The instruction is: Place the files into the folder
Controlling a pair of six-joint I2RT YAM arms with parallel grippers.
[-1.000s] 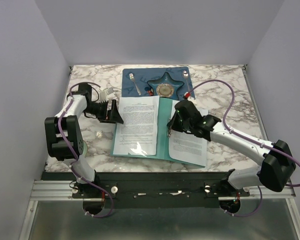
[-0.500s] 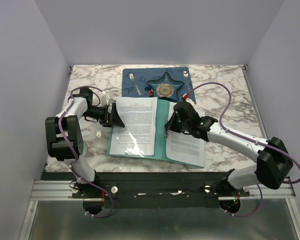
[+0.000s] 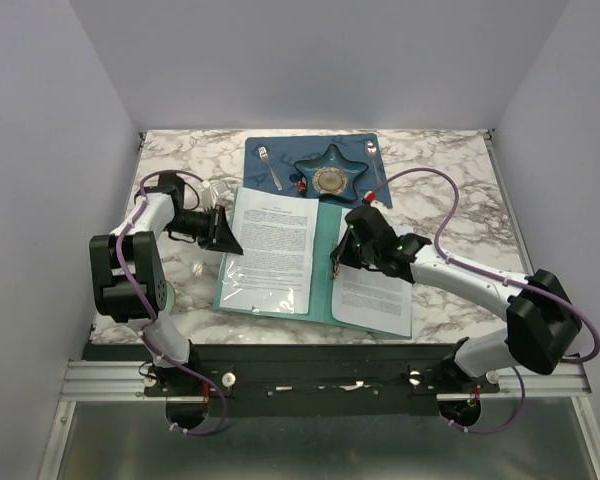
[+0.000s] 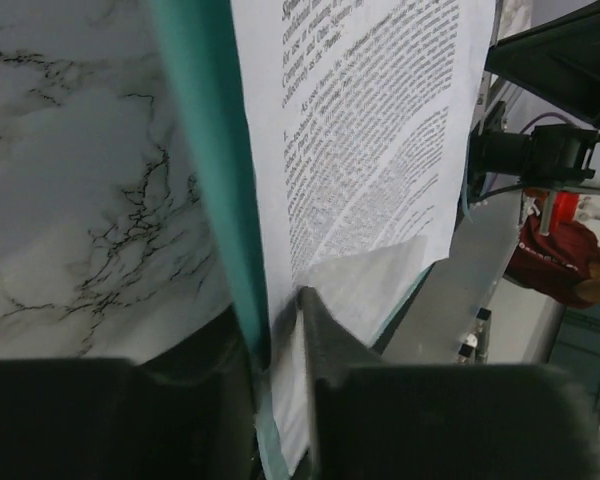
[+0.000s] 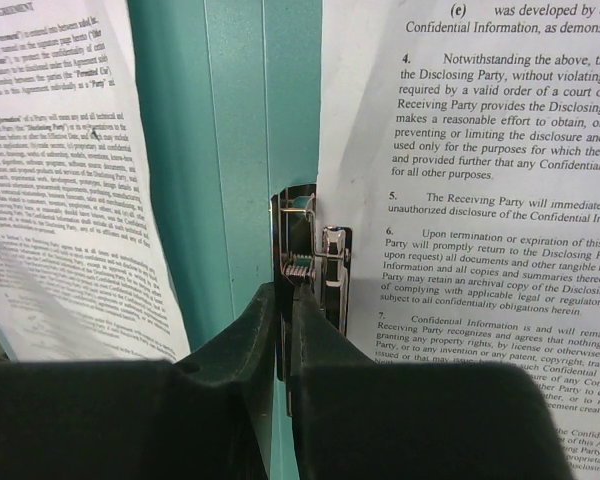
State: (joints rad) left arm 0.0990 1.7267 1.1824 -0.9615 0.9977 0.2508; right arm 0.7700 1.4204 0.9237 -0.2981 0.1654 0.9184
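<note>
The teal folder (image 3: 323, 238) lies open on the marble table. One of the files (image 3: 275, 245) lies on its left half and another sheet (image 3: 375, 295) on its right half. My left gripper (image 3: 223, 232) is at the folder's left edge. In the left wrist view the left gripper (image 4: 280, 312) is shut on the teal cover (image 4: 205, 150) together with the printed sheet (image 4: 370, 130). My right gripper (image 3: 342, 255) sits at the spine. In the right wrist view the right gripper (image 5: 285, 292) is pinched shut on the silver clip (image 5: 310, 245), between the two sheets.
A dark blue placemat (image 3: 280, 150) at the back holds a star dish (image 3: 330, 176), a fork (image 3: 270, 166) and a spoon (image 3: 373, 160). A small white scrap (image 3: 198, 268) lies left of the folder. Walls close in on both sides.
My left gripper stayed at the folder's left edge and closed from wide open onto cover and sheet. The folder's left half shifted slightly. The right gripper stayed on the clip.
</note>
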